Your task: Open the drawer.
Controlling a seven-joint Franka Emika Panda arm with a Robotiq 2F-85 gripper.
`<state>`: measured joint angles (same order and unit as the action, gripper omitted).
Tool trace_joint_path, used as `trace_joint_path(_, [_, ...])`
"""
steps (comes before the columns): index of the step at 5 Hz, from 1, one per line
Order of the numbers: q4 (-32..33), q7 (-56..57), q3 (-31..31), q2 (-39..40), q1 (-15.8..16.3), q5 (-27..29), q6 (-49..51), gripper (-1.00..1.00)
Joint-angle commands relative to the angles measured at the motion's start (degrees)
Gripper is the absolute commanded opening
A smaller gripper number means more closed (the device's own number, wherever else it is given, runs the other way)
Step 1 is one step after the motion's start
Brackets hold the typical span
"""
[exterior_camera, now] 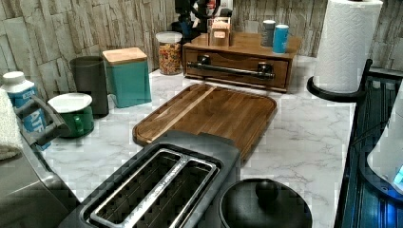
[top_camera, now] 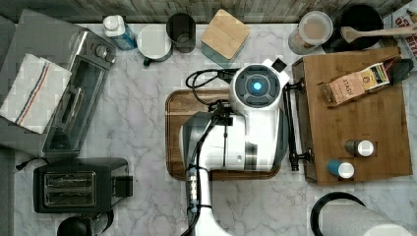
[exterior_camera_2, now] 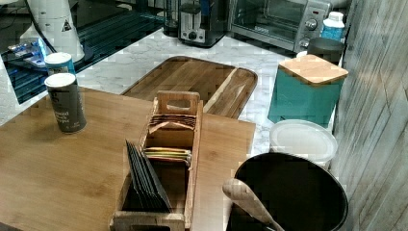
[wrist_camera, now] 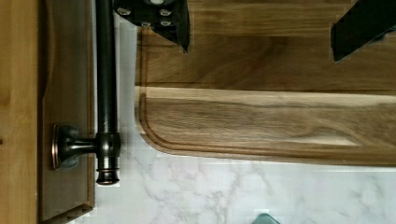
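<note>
the gripper hangs over the cutting board with its two black fingers spread wide apart and nothing between them; in the wrist view one finger sits just beside the black bar handle without visibly touching it, the other well off over the board; judged as a stance for approaching the bar, the grasp not yet made.

the drawer is at the far end of the counter in the left view, set in the bamboo box at the top view's right; its front looks flush with the box, so it is judged closed; the handle stands off the front on posts, which leaves room for a finger behind it; the board lies directly in front of the drawer, near enough that it may limit the travel.

on the box top stand two small canisters and a tea holder whose packet reads "stash"; a pull could shake them.

the toaster oven, the toaster and the paper towel roll are well apart from the work; the writing on the blue bottle cannot be read.
</note>
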<state>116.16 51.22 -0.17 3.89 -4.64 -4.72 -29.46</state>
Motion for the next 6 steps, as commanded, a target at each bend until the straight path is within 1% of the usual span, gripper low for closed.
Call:
trace_joint_path(1, [4.61,7.30,-5.38,-0.59,-6.88,-2.01,-11.06,1.00])
trace_joint_path(2, [5.99,9.29,-5.38,0.07,-7.67,-1.94,-13.27,1.00])
trace_joint_path(3, [8.21,11.70,-5.63,1.35,-7.39,1.17,-17.65,1.00])
trace_joint_path(4, [9.72,11.61,-4.42,0.71,-8.17,2.43,-17.91,1.00])
trace_joint_path(6, [11.07,10.01,-3.68,-0.11,-7.91,1.20,-17.80,1.00])
